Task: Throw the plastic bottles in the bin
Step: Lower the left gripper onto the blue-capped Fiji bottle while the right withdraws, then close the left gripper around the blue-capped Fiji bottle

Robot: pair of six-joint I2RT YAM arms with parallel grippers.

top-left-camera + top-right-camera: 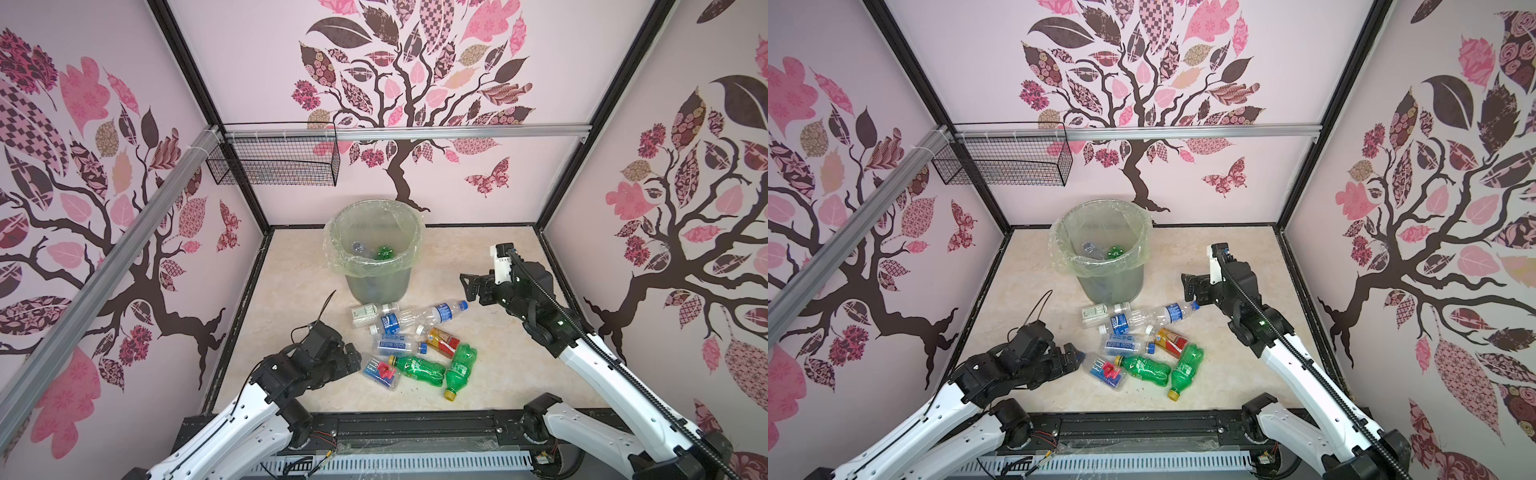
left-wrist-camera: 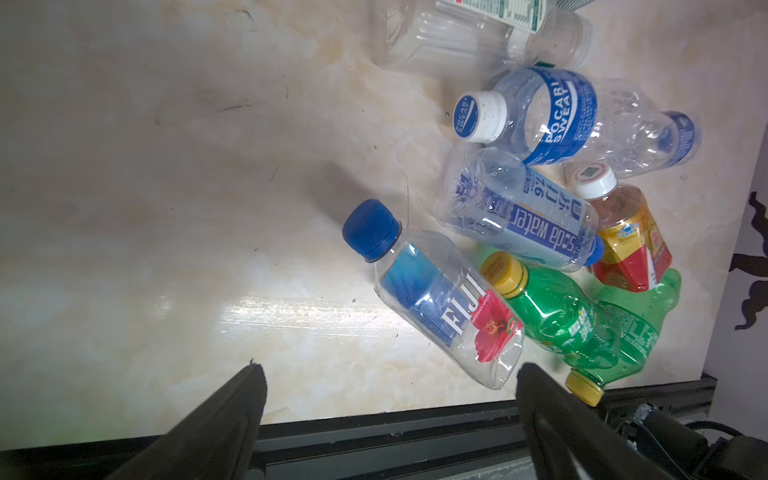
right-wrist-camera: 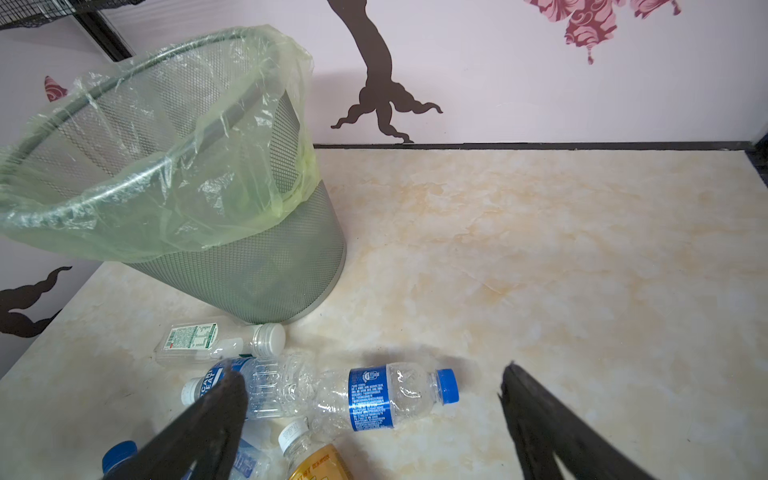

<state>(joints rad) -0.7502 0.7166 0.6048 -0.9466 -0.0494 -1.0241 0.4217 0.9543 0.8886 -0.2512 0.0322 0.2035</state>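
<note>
**A:** Which step is this? The left claw [image 2: 386, 370] and right claw [image 3: 374, 370] are both hanging wide open, gripping nothing.

**B:** Lining up pickups, I'm guessing. The Fiji bottle [image 2: 440, 307] is lying just ahead of the left claw, and the blue-capped bottle [image 3: 386, 395] just ahead of the right one, with the bin [image 3: 232, 266] standing beyond it. Next they're probably dropping down, straddling 1 bottle each and squeezing gently.

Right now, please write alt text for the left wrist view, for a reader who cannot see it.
The open left gripper points at a Fiji water bottle lying on the marble-patterned table. Behind it lie a soda water bottle, a Pocari Sweat bottle, two green yellow-capped bottles and an amber red-labelled bottle, clustered.
</note>
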